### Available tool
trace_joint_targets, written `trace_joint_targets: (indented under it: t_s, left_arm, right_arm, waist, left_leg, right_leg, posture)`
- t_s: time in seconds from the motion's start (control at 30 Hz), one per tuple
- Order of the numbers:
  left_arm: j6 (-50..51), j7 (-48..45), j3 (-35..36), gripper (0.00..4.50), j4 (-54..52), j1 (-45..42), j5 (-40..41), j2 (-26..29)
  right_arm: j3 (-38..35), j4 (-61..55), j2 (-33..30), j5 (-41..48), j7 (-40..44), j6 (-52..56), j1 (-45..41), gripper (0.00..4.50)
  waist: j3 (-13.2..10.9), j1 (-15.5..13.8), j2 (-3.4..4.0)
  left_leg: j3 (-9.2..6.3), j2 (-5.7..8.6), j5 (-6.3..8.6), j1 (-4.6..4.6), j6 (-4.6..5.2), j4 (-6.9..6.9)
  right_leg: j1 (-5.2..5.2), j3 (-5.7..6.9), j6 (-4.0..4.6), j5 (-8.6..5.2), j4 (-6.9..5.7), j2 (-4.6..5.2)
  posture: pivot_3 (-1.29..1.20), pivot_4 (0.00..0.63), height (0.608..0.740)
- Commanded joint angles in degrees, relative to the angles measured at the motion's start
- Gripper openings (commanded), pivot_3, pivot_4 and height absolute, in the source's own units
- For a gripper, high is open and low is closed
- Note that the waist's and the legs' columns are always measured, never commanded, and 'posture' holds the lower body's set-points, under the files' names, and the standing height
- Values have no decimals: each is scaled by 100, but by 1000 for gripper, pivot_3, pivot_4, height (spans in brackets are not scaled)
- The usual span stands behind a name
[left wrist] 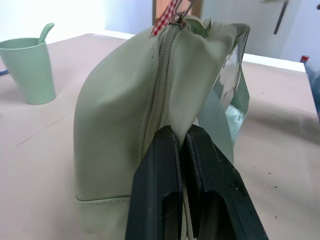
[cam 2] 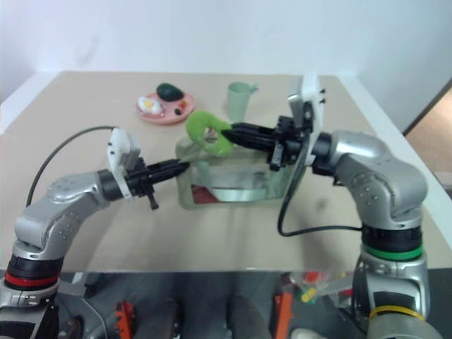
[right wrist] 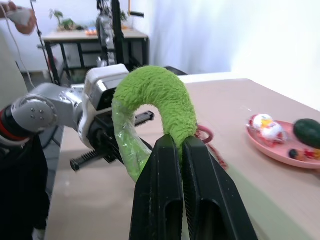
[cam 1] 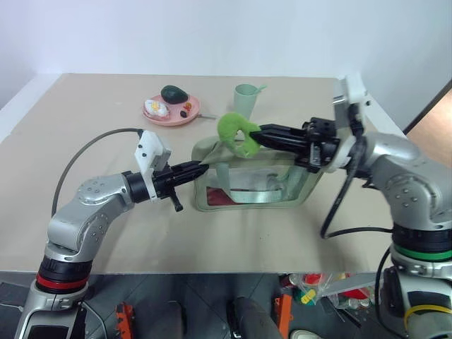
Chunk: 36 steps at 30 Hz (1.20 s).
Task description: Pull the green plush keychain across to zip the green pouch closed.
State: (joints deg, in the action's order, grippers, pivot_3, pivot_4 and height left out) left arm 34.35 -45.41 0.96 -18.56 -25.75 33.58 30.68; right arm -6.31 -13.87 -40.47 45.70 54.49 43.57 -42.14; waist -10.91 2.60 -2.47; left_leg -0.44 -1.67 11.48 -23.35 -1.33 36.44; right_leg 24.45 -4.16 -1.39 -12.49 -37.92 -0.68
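While my left hand (cam 1: 200,168) stays out of it, clamped tight on the end fabric of the green pouch (cam 1: 247,185) at nine o'clock, my right hand (cam 1: 256,138) is pinched shut on the green plush keychain (cam 1: 234,133), lifted just above the pouch's top near that same end. The zipper's long axis runs nine to three, so I judge the pull goes toward three o'clock, along the bench (cam 1: 85,113)

We've got loads of bare table (cam 1: 85,233) along the near edge and both side edges. Back edge is the crowded bit: cup (cam 1: 245,98) and plate (cam 1: 171,109) sit just behind the pouch (cam 1: 247,185), which hogs the middle.
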Motion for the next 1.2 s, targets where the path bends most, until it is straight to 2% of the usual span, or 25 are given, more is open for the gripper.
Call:
trace_joint_targets:
  t_s: [0.03,0.3,0.47,0.73,0.9,0.97,1.2]
  left_arm:
    - [-94,-37,35,0,-49,-89,-44,74]
    - [-35,-53,83,0,-117,-3,17,116]
    - [-19,-28,64,0,-137,20,33,115]
    - [-31,18,79,0,-173,58,16,131]
    - [-35,98,86,0,-198,56,-12,113]
    - [-17,136,71,0,-241,63,-5,101]
    - [-36,189,-9,0,-232,0,-20,71]
  right_arm:
    - [-223,344,-254,-278,202,-389,-132,15]
    - [-322,1365,-728,-1048,590,-1290,-192,15]
    - [-456,1640,-925,-1186,676,-1514,-201,15]
    - [-665,2419,-1702,-1810,792,-2048,32,15]
    - [-718,2456,-2009,-2205,500,-2057,421,15]
    - [-560,2374,-2078,-2705,192,-2347,711,15]
    - [137,1768,-1834,-3890,-503,-2846,1655,15]
  waist:
    - [0,0,0]
    - [0,-1,0]
    - [-1,1,1]
    - [-1,-1,2]
    - [-1,0,3]
    - [-1,0,3]
    - [-1,0,4]
  left_leg:
    - [0,0,0,0,0,0]
    - [4,3,0,-2,0,1]
    - [4,2,0,0,0,0]
    - [10,6,0,-1,0,1]
    - [10,5,0,2,0,0]
    - [10,4,0,2,0,0]
    - [17,5,-1,5,-1,3]
  right_leg:
    - [0,-1,0,0,0,0]
    - [1,-4,-3,1,0,3]
    - [1,-4,-3,1,0,1]
    - [0,-8,-6,0,2,6]
    - [1,-9,-4,-2,2,5]
    - [-1,-9,-5,-1,1,4]
    - [-1,-16,-11,2,1,5]
  posture:
    - [0,150,740]
    - [0,150,740]
    - [0,150,740]
    - [0,150,740]
    - [0,150,740]
    - [0,150,740]
    - [0,150,740]
